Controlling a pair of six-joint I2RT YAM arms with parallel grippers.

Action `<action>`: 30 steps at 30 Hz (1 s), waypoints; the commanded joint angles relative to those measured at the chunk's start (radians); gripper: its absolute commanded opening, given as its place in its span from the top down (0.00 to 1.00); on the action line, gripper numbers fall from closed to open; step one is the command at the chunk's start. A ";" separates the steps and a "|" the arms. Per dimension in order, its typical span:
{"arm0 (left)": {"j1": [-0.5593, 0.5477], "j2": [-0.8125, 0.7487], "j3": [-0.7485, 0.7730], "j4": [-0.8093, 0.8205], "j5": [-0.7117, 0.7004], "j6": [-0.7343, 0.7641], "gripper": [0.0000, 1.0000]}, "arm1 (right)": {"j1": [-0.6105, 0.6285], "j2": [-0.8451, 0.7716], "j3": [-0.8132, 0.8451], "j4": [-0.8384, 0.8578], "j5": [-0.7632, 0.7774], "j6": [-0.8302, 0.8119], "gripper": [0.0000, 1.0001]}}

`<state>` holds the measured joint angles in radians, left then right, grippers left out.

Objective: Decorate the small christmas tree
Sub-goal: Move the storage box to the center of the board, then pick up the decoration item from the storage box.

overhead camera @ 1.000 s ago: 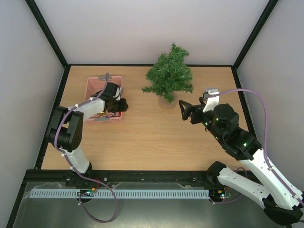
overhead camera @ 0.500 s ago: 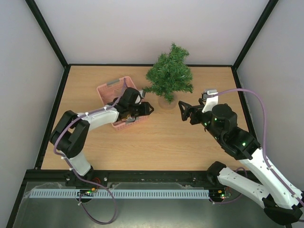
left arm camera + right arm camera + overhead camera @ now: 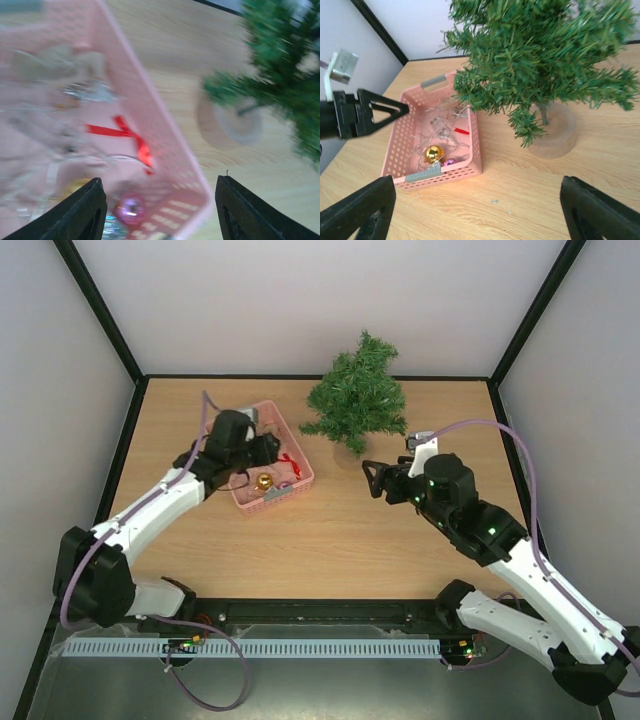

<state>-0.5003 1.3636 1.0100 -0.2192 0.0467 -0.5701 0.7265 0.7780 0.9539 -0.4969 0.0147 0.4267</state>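
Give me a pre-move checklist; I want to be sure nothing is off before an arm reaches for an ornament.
1. The small christmas tree stands upright: ok.
2. The pink basket sits flat beside the tree: ok.
3. The left end effector is at the basket, jaws apart, holding nothing: ok.
4. The right end effector is open and empty: ok.
5. The gold bauble is free of the pale strands around it: cannot tell.
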 commanded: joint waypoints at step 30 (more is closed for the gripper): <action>0.218 0.482 0.153 -0.086 0.014 0.214 0.58 | -0.002 0.022 -0.034 0.100 -0.112 -0.003 0.17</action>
<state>-0.2867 1.8137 1.1343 -0.3042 0.0345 -0.3904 0.7265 0.8234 0.9333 -0.4179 -0.0952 0.4461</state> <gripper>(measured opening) 0.428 0.825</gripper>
